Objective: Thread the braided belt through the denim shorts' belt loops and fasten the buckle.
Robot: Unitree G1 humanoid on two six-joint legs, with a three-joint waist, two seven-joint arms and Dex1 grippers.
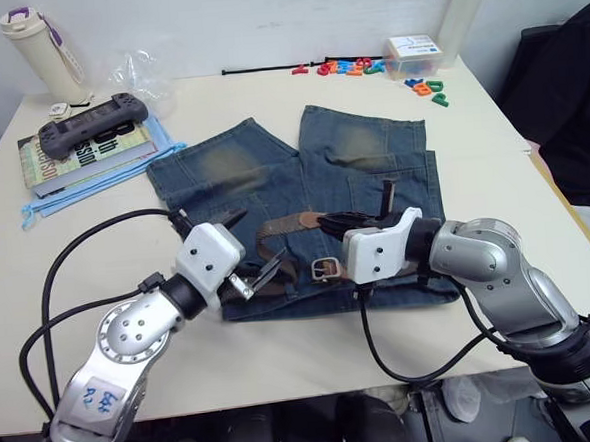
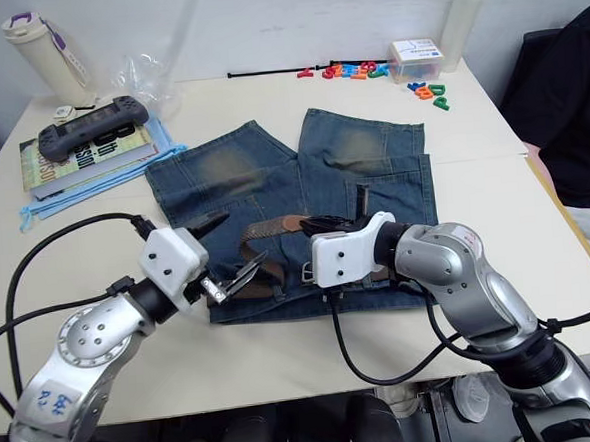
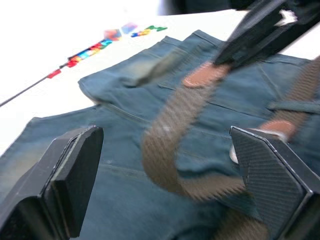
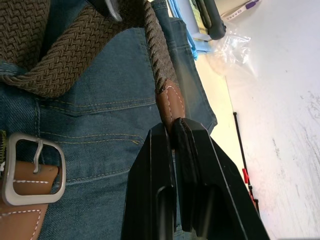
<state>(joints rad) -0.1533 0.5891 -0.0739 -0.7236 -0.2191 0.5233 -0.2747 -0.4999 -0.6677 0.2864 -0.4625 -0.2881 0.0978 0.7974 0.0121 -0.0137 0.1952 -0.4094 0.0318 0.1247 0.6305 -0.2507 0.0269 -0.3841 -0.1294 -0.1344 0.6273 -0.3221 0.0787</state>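
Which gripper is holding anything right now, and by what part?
The right gripper is shut on the braided belt, pinching its tan leather tip, the end away from the buckle. The left gripper is open, holding nothing.

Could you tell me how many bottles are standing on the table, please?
2: a cream bottle at the far left corner behind the book, and a white bottle at the far right beside the plastic box.

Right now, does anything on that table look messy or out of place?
The braided belt lies in a loose loop on the denim shorts, its buckle unfastened. The right tool pinches its leather tip.
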